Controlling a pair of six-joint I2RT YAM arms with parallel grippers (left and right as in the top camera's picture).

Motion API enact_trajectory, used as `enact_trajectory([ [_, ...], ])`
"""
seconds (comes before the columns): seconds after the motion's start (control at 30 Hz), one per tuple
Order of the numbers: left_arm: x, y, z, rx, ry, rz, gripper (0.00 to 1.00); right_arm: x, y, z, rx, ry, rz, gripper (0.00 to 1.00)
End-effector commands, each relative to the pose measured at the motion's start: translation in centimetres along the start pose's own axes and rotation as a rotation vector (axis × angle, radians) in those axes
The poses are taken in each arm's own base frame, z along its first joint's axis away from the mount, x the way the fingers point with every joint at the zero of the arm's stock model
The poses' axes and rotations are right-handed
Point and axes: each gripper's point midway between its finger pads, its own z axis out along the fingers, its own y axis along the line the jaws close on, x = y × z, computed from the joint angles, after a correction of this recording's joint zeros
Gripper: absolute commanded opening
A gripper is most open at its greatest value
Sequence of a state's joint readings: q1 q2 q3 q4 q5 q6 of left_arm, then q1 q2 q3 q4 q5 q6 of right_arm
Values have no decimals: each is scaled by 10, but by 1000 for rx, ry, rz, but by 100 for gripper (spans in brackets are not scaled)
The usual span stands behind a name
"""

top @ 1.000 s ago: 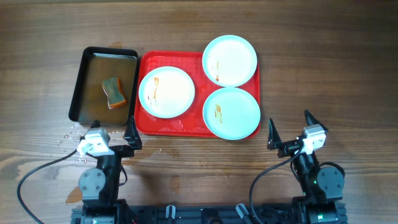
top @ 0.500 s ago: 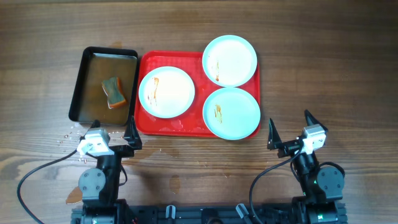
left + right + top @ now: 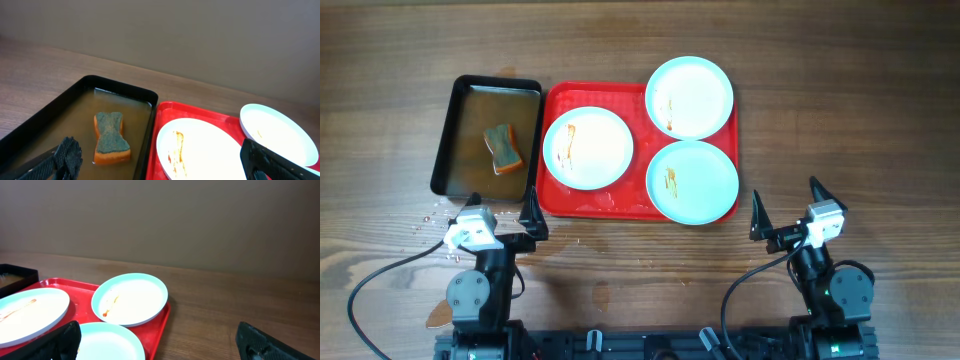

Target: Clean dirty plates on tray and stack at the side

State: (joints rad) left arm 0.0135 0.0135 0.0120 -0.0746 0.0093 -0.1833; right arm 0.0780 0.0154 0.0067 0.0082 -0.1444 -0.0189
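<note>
Your left claw (image 3: 503, 204) is wide open and empty, so drop it onto the green-topped orange sponge (image 3: 111, 137) in the black rectangular tray of brown water (image 3: 125, 85), pinching the narrow waist.

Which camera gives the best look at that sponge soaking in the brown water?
The left wrist view: the sponge lies close and large, its grey-green top and orange base clear. The overhead view shows it whole but small, in the black tray. The right wrist view misses it, catching only that tray's corner.
</note>
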Motion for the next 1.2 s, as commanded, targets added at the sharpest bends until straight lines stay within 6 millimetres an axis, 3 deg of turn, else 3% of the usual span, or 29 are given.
enact_trajectory([
  [0.0,2,-2,0,10,3,23,100,-1,-3,0,19,-7,18,100],
  [1.0,2,-2,0,10,3,23,100,0,-11,-1,65,0,-6,100],
  [1.17,2,-2,0,10,3,20,100,-13,-12,-1,68,-55,-10,100],
])
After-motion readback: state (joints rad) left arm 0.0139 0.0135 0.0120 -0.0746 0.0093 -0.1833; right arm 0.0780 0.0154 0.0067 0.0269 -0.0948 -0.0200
